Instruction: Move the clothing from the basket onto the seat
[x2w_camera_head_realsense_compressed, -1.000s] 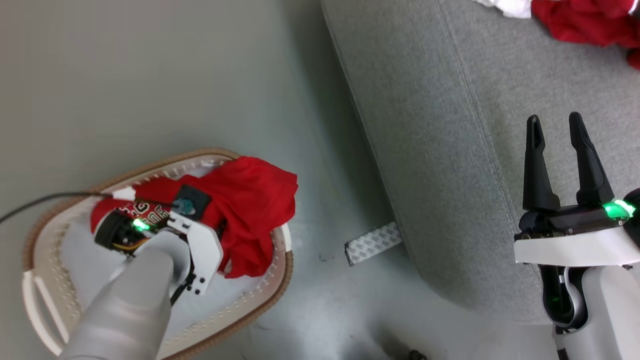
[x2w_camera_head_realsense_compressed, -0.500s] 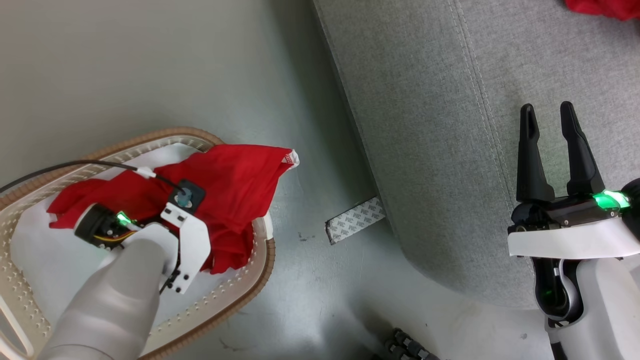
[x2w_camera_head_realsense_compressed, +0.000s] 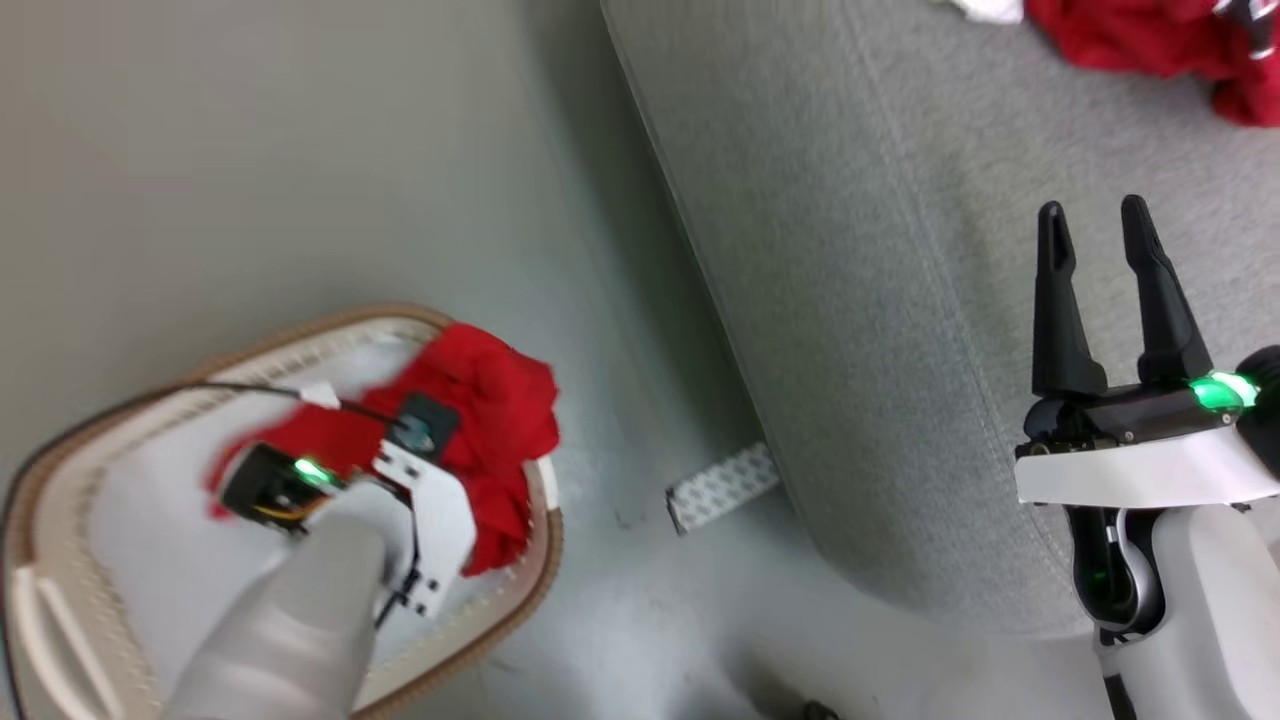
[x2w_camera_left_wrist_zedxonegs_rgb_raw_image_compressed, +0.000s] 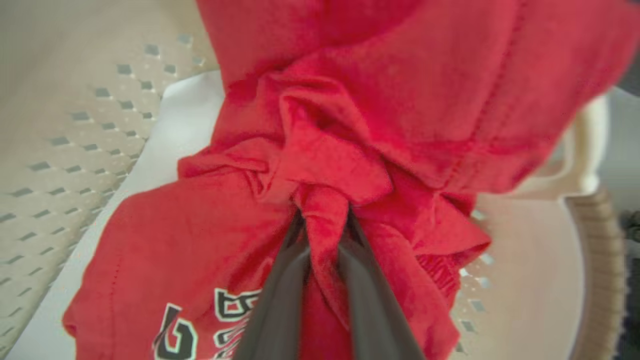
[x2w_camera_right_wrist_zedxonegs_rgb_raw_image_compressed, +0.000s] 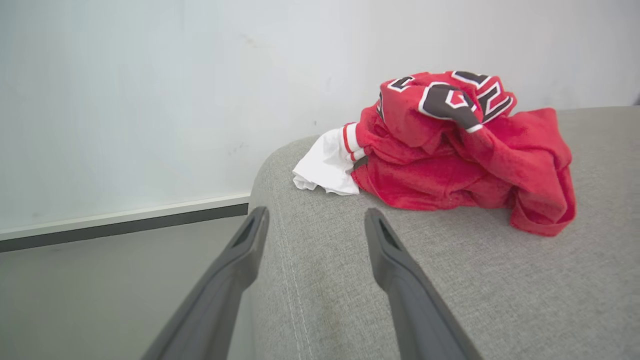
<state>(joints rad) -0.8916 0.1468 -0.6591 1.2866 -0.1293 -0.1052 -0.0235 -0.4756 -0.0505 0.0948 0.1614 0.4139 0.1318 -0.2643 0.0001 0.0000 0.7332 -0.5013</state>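
A red garment (x2w_camera_head_realsense_compressed: 490, 400) with black-and-white lettering lies bunched in the cream basket (x2w_camera_head_realsense_compressed: 300, 325) at the lower left. In the left wrist view, my left gripper (x2w_camera_left_wrist_zedxonegs_rgb_raw_image_compressed: 324, 222) is shut on a pinched fold of this garment (x2w_camera_left_wrist_zedxonegs_rgb_raw_image_compressed: 400, 100), above the basket's perforated wall (x2w_camera_left_wrist_zedxonegs_rgb_raw_image_compressed: 60, 125). A second piece of clothing, a red jersey (x2w_camera_right_wrist_zedxonegs_rgb_raw_image_compressed: 450, 150) with a white sleeve, lies on the grey seat (x2w_camera_right_wrist_zedxonegs_rgb_raw_image_compressed: 450, 300), at the top right of the head view (x2w_camera_head_realsense_compressed: 1130, 40). My right gripper (x2w_camera_head_realsense_compressed: 1092, 225) hovers open over the seat (x2w_camera_head_realsense_compressed: 900, 300), short of the jersey, with nothing between its fingers (x2w_camera_right_wrist_zedxonegs_rgb_raw_image_compressed: 400, 260).
The basket stands on a grey floor (x2w_camera_head_realsense_compressed: 300, 150) left of the seat's rounded edge. A patterned grey-white strip (x2w_camera_head_realsense_compressed: 722, 487) lies on the floor between them. A black cable (x2w_camera_head_realsense_compressed: 250, 388) runs across the basket to my left wrist. A pale wall with a dark baseboard (x2w_camera_right_wrist_zedxonegs_rgb_raw_image_compressed: 120, 227) stands behind the seat.
My left gripper has closed on the red garment, which is now bunched tighter under it. The head camera has shifted. The right gripper stays open in the same place.
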